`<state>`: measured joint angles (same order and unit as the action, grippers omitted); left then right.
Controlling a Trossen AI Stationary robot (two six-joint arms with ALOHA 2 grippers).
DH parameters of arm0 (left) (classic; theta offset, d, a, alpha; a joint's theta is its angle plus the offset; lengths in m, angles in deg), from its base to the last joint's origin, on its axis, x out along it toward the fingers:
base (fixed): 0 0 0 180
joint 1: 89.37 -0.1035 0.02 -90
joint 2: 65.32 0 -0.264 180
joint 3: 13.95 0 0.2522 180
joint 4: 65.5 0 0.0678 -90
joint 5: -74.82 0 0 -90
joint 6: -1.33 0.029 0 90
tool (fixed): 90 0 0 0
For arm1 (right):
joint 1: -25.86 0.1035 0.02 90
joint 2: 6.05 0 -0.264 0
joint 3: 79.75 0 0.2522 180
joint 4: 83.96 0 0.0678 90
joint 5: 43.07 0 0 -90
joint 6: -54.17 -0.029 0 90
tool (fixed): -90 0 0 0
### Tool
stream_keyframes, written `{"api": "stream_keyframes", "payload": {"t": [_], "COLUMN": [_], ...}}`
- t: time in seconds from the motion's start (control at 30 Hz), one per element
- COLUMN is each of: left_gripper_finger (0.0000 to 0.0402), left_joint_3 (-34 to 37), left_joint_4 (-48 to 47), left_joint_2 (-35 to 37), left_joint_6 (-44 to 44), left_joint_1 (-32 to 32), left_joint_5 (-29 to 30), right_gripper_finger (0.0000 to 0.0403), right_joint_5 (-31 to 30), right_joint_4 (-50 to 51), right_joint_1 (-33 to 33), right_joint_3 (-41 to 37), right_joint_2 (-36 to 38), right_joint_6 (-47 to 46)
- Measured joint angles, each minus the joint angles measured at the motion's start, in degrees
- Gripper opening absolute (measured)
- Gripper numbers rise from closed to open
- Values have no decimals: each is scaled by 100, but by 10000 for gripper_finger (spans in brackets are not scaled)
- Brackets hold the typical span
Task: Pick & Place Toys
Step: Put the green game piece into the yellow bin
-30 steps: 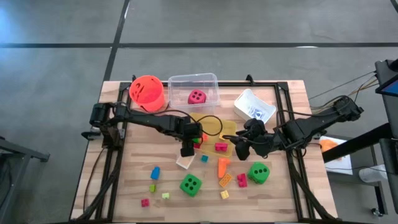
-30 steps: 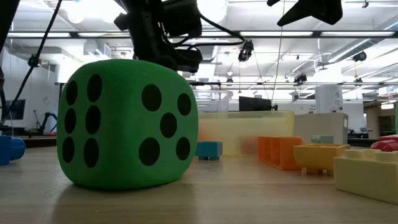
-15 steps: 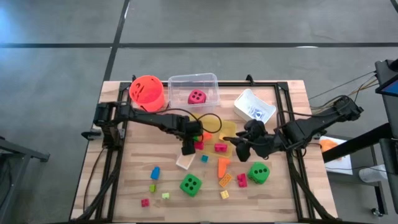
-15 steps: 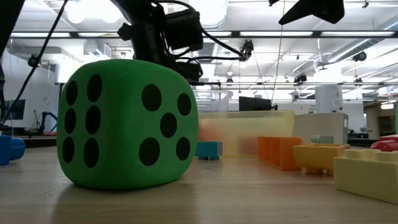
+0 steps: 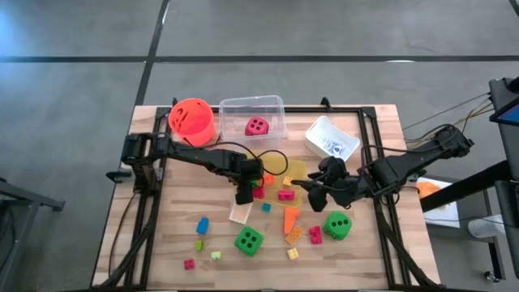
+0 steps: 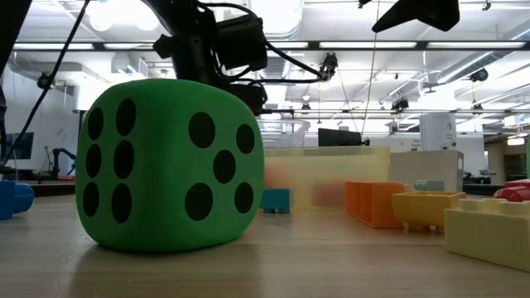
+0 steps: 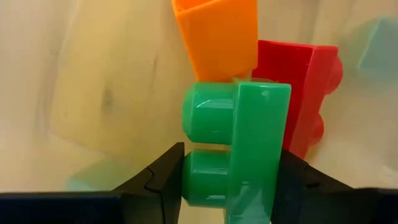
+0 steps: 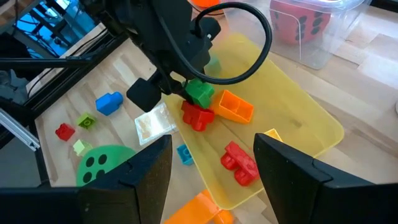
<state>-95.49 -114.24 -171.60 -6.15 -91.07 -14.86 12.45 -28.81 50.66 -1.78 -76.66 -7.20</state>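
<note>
My left gripper point(image 5: 246, 193) hangs over the yellow tray point(image 5: 298, 169) and is shut on a green block point(image 7: 239, 149), which also shows in the right wrist view point(image 8: 199, 92). Just beyond the green block lie an orange block point(image 7: 217, 34) and a red block point(image 7: 308, 93). My right gripper point(image 5: 311, 193) is open and empty at the tray's right end, its fingers point(image 8: 146, 171) about half spread. Two green dice point(image 5: 249, 240) point(image 5: 337, 225) sit on the table near the front. A pink die point(image 5: 257, 126) lies in the clear bin. My left gripper pinches the green block between its two fingers point(image 7: 163, 180), one on the studded side point(image 7: 193, 180) and one on the opposite flat side. The fingers come from above, slanting down. Whether the block touches the red block point(image 8: 198, 115) under it, I cannot tell.
An orange bucket point(image 5: 192, 120) stands at the far left and a white tray point(image 5: 331, 138) at the far right. Several small blocks lie loose around the front, such as a blue one point(image 5: 202, 225) and an orange one point(image 5: 290, 216). Another red block point(image 8: 239, 163) lies in the yellow tray.
In the low view my left gripper has shifted a little above the green die. The blocks in the yellow tray have visibly moved too.
</note>
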Motion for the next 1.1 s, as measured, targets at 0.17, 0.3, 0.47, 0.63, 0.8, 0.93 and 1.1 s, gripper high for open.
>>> {"api": "stream_keyframes", "payload": {"t": [0.17,0.3,0.47,0.63,0.8,0.93,1.1], "left_gripper_finger": [159,160,216,248,267,274,276], "left_joint_3": [28,53,63,63,63,63,63], "left_joint_4": [36,70,63,65,68,65,65], "left_joint_2": [0,0,0,0,0,0,0], "left_joint_6": [-44,-45,-22,-24,-24,-24,-20], "left_joint_1": [0,4,4,4,4,4,2], "left_joint_5": [-16,-16,-39,-37,-37,-34,-30], "right_gripper_finger": [221,221,221,221,221,221,221], "right_joint_5": [0,0,0,0,0,0,0], "right_joint_4": [2,0,-9,-11,-11,-11,-11], "right_joint_1": [0,9,9,9,9,9,9], "right_joint_3": [-4,-4,-4,-4,-4,-4,-4], "right_joint_2": [0,0,0,0,0,0,0], "right_joint_6": [-12,-13,-15,-15,-15,-15,-15]}}
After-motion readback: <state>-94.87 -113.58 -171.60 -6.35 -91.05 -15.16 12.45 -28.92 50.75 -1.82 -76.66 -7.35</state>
